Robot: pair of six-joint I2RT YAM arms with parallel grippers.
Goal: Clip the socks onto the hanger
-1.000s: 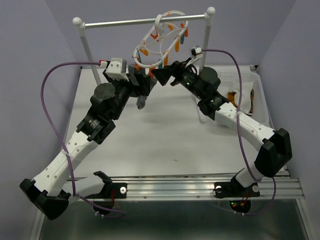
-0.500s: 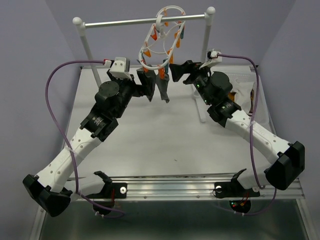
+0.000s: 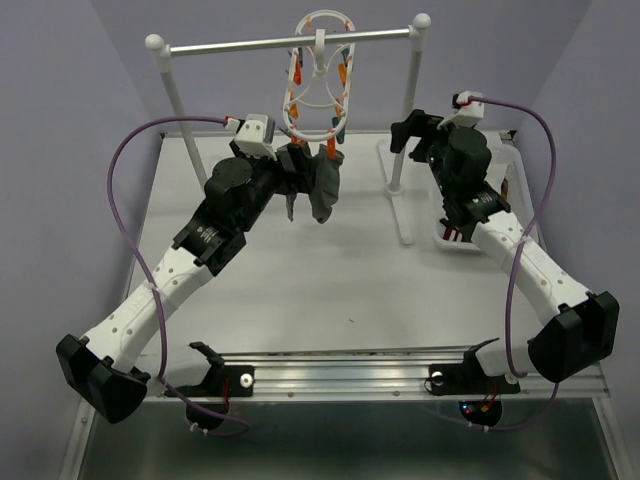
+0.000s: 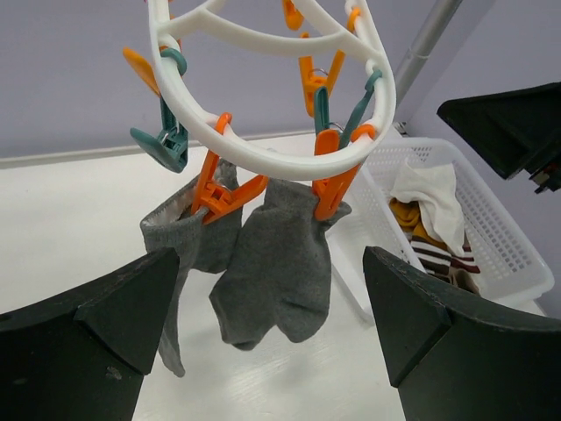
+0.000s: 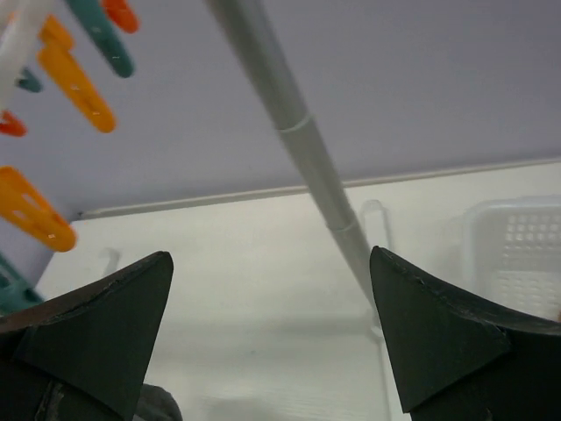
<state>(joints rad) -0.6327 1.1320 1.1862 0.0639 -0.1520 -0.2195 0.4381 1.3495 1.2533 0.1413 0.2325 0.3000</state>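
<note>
The white oval hanger [image 3: 318, 70] hangs from the rail by its hook, with orange and teal clips. Two grey socks [image 3: 325, 188] hang from its orange clips; in the left wrist view one sock [image 4: 276, 263] hangs under the ring [image 4: 263, 145] and the other [image 4: 188, 232] hangs left of it. My left gripper [image 3: 298, 162] is open and empty just in front of them [image 4: 270, 254]. My right gripper [image 3: 405, 130] is open and empty, right of the hanger beside the rail post [image 5: 270, 254]. More socks, white [image 4: 429, 189], mustard [image 4: 405, 215] and striped [image 4: 438, 256], lie in the basket.
The metal rail stand [image 3: 290, 42] with ball-topped posts spans the back; its right post [image 5: 307, 149] runs close past my right gripper. The white perforated basket [image 4: 504, 241] sits at the right, partly behind the right arm [image 3: 508, 165].
The hanger has swung back to hang straight, a grey sock now clipped to it. My left gripper has moved a little to the right. My right arm has pulled back to the right, away from the hanger.
</note>
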